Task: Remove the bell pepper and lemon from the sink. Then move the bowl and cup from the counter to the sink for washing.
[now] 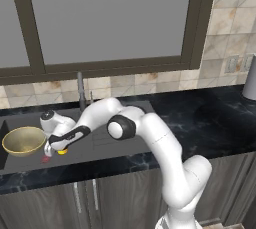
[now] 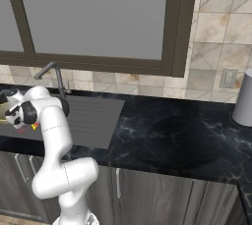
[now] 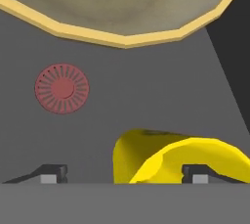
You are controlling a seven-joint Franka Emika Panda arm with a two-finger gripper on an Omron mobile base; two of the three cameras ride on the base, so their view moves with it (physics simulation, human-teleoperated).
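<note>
Tool (image 3: 124,171) sits wide open over the yellow cup (image 3: 176,157) in the sink (image 3: 146,96), near the bowl (image 3: 122,8).

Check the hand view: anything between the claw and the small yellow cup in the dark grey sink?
Nothing visible. The small yellow cup lies on the dark grey sink floor right at the open claw; the golden-brass bowl and reddish drain sit beyond.

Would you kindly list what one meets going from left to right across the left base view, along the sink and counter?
Bowl → drain spot → cup beneath the gripper → faucet → ribbed drainboard → grey cylinder.
</note>
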